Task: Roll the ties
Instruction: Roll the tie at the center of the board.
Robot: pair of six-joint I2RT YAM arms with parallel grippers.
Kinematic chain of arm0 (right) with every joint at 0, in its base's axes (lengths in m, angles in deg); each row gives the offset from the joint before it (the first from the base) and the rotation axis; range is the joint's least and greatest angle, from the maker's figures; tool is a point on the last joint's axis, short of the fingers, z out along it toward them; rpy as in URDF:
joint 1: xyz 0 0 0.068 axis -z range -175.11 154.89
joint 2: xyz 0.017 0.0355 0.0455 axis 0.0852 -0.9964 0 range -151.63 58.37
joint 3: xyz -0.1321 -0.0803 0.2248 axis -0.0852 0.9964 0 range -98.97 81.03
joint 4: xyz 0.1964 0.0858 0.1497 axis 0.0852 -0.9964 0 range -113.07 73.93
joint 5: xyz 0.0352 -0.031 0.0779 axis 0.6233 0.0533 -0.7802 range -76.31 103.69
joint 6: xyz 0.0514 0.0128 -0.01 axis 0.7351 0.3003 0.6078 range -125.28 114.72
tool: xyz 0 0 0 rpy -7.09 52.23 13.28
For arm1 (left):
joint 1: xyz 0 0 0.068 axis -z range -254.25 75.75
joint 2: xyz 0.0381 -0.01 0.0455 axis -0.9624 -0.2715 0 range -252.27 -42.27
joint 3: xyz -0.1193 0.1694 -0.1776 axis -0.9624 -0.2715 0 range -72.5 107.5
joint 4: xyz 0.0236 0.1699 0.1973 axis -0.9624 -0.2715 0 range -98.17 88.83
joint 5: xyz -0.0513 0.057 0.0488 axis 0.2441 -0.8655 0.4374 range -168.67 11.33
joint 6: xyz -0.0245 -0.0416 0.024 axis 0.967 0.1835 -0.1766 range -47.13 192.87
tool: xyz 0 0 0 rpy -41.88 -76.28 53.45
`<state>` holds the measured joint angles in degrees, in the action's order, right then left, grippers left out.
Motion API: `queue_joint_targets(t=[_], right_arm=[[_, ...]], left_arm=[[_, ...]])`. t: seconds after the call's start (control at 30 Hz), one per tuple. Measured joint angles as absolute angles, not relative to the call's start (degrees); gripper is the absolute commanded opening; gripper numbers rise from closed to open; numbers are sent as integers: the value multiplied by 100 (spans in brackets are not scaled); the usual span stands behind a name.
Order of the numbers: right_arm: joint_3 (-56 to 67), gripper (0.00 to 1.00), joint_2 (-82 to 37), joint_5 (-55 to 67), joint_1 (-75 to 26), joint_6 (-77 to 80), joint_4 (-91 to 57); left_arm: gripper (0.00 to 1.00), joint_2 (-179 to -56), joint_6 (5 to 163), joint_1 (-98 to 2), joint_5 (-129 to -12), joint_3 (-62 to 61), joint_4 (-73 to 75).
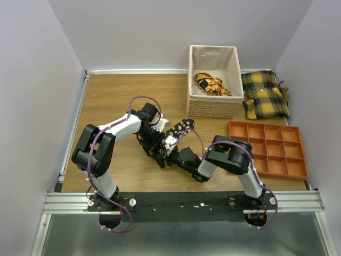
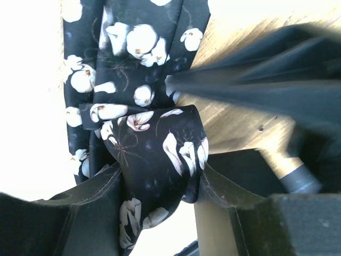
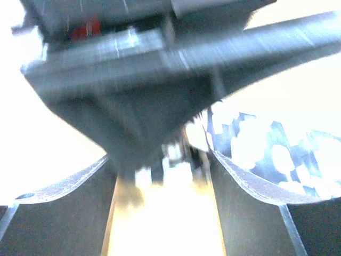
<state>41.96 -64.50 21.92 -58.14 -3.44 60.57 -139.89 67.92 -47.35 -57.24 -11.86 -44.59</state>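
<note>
Black flowered fabric necktie (image 2: 154,149) lies on the wooden bench (image 1: 112,96), at twelve o'clock from the arm bases. Left jaws clamp its folded loop; right jaws stand apart. Soft, light, slippery (we judge): we would pinch the loop's flanks.

left arm (image 1: 120,128) and right arm (image 1: 251,181), white links, black joints, purple cables (image 1: 139,98)

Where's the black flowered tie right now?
Top view: the black floral fabric tie is mid-table, just front-left of the lined wicker basket, gripped in the left hand.
</note>
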Motion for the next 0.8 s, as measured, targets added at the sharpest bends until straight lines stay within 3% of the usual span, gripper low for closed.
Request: queue_joint_targets(t=[0.27, 0.4, 0.53, 0.67, 0.8], right_arm=[[5536, 77, -3801, 1833, -5788, 188, 5098], [5521, 76, -2188, 1792, -5613, 1084, 3306], [4734, 75, -1044, 1774, -4625, 1954, 967], [4380, 74, -581, 1645, -3554, 2437, -465], [3407, 69, -1390, 1398, -3007, 2443, -1981]], left_arm=[[51, -13716, 6165, -4746, -5718, -1282, -4210], [51, -13639, 5892, -4790, -5604, -1322, -4109], [51, -13639, 5708, -4797, -5445, -1394, -4011], [51, -13655, 5562, -4805, -5305, -1564, -3862], [51, -13705, 5463, -4842, -5215, -1590, -3759]])
